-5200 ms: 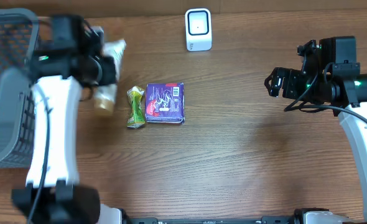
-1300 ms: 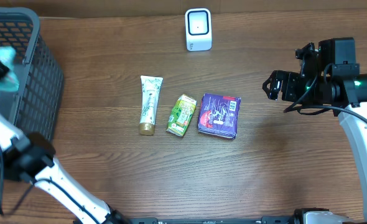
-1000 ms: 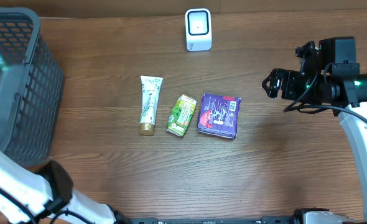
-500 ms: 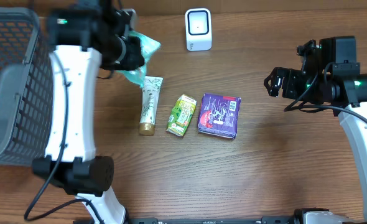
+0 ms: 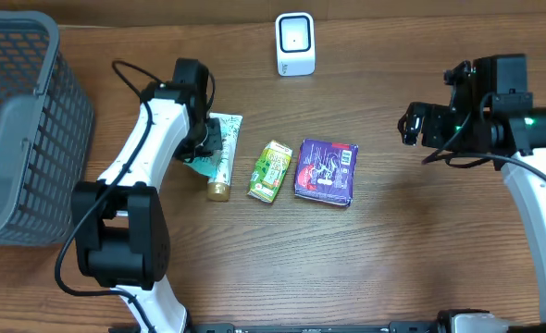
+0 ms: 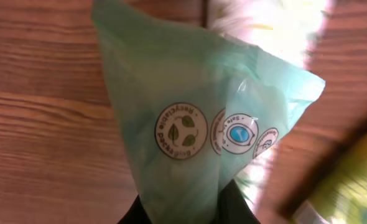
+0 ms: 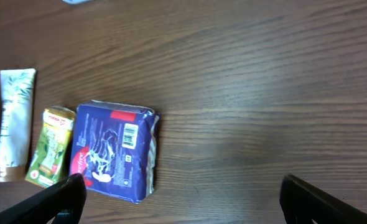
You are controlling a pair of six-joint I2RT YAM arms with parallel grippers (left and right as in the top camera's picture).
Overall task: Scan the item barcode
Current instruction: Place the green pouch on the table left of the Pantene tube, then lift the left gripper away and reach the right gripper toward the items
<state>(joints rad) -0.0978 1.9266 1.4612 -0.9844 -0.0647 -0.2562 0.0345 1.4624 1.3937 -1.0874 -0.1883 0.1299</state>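
Note:
My left gripper [image 6: 186, 213] is shut on a pale green pouch [image 6: 190, 112] printed with round logos. In the overhead view this pouch [image 5: 203, 153] hangs low over the table, against the left side of a white tube [image 5: 223, 159]. The white scanner [image 5: 294, 43] stands at the back centre. A green packet [image 5: 271, 171] and a purple pack [image 5: 326, 171] lie to the right of the tube. My right gripper [image 5: 412, 125] is open at the right, apart from everything. Its wrist view shows the purple pack [image 7: 115, 152] with a barcode [image 7: 129, 134] facing up.
A grey mesh basket [image 5: 18, 120] fills the far left of the table. The green packet [image 7: 50, 146] and the white tube [image 7: 12, 124] lie left of the purple pack in the right wrist view. Bare wood lies between the purple pack and the right arm.
The left arm swung from over the basket to the back of the table, then down beside the white tube, carrying the green pouch. The right arm stayed still.

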